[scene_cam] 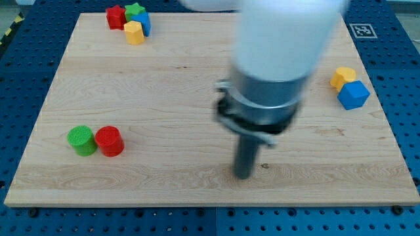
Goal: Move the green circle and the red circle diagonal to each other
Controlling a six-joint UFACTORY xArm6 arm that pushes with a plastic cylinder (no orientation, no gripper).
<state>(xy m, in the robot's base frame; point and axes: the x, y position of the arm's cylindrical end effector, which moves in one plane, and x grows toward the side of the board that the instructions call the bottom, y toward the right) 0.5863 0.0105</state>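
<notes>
The green circle [81,140] and the red circle [109,141] stand side by side and touching at the view's lower left of the wooden board [164,85], green on the left. My tip [243,176] rests on the board near the bottom edge, well to the right of both circles and touching no block. The arm's body above the tip is blurred.
A cluster at the view's top left holds a red block [116,16], a green block [135,10], a blue block [144,23] and a yellow block [134,32]. At the right edge a yellow block [342,77] touches a blue block [354,94].
</notes>
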